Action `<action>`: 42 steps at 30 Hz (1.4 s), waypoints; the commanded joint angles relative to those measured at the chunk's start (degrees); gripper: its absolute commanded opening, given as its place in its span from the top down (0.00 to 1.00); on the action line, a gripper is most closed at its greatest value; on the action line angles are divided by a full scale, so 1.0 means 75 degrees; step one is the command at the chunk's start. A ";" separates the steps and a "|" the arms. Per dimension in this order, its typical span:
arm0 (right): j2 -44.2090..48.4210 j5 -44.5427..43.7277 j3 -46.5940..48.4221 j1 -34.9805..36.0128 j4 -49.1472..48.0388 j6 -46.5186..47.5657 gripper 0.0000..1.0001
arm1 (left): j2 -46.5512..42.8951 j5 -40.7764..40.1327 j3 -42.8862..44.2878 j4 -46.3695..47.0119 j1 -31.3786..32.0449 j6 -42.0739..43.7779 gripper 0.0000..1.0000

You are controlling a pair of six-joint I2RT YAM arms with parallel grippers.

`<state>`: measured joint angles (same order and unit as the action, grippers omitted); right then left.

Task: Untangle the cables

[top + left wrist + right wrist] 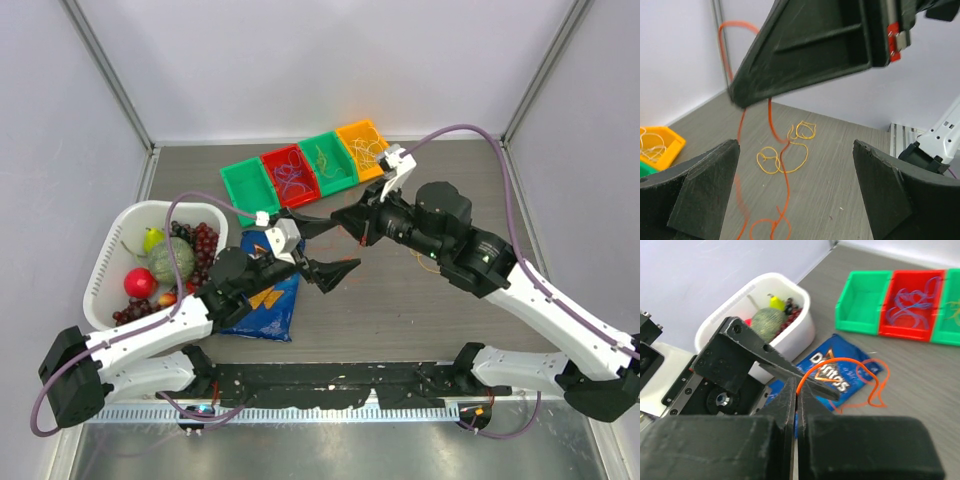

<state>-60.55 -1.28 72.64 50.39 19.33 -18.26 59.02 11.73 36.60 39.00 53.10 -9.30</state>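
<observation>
Orange cable [875, 390] hangs from the right pincer [796, 390], which is clenched on it above the table [850, 170], its lower loops reaching the surface. Near them a yellow cable [771, 161] lies coiled. The left pincer [795, 145] is released, jaws wide, grasping nothing.
</observation>
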 commanded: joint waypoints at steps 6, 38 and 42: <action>-0.0410 0.3099 0.0627 -0.0016 -0.0643 -0.1046 0.99 | -0.0452 0.0078 -0.0098 0.0882 0.0021 0.1028 0.05; 0.0163 0.3748 0.0053 -0.0227 -0.0741 -0.0415 0.99 | -0.0828 0.1015 0.0733 -0.1368 0.0443 0.2003 1.00; 0.0829 0.2808 -0.0589 -0.0227 -0.0795 0.0196 0.99 | -0.0465 0.0746 0.1072 -0.1859 0.0455 0.1768 1.00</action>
<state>-59.66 28.45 71.99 48.97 12.67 -22.68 53.60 18.50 40.40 27.94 56.40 5.80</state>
